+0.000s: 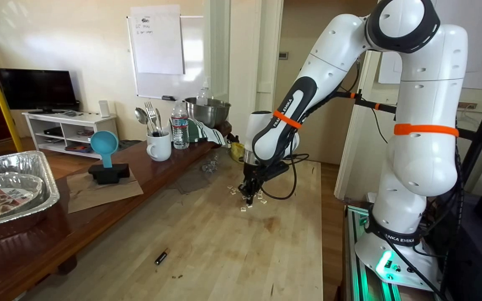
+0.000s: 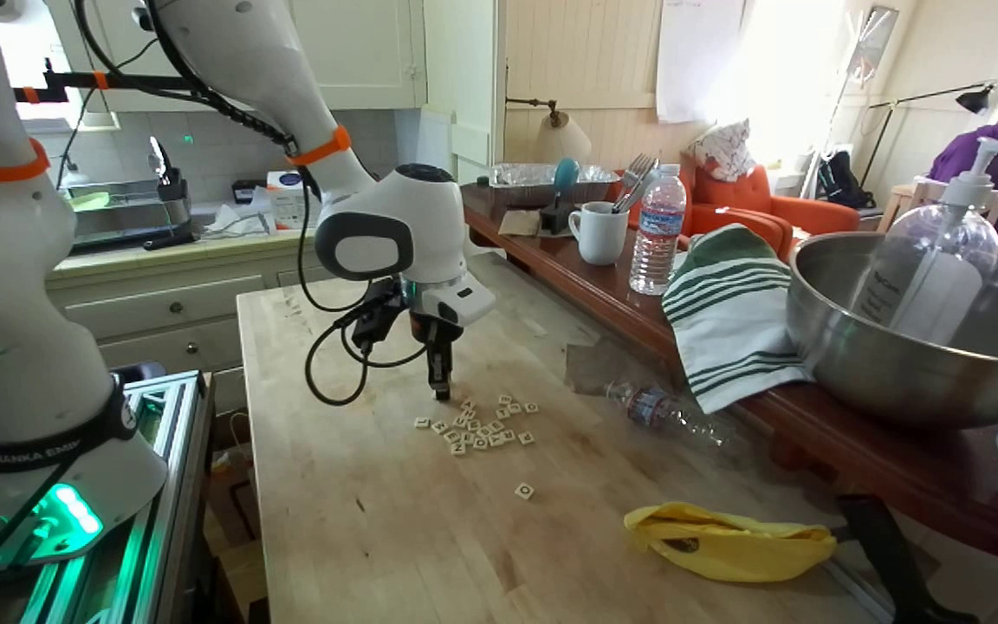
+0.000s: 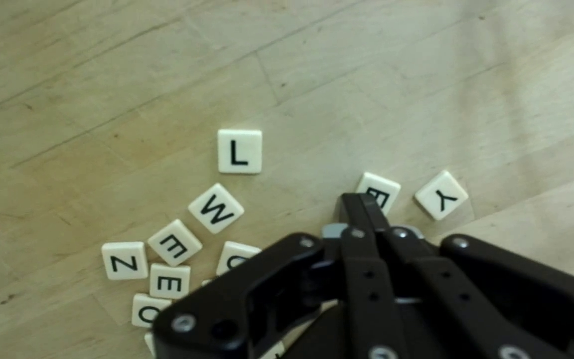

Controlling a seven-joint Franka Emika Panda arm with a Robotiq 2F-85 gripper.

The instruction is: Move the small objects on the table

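Letter tiles [image 2: 496,426] lie loosely clustered on the wooden worktop [image 2: 395,537], an O tile [image 2: 524,491] apart from the rest in an exterior view. The gripper [image 3: 361,200] points down at the cluster's edge, its fingers clenched together. In the wrist view its tips partly cover one tile [image 3: 379,186]; whether they touch it, I cannot tell. An L tile [image 3: 239,151] and a Y tile [image 3: 441,195] lie to either side. A clear plastic bottle [image 2: 651,407] lies nearby.
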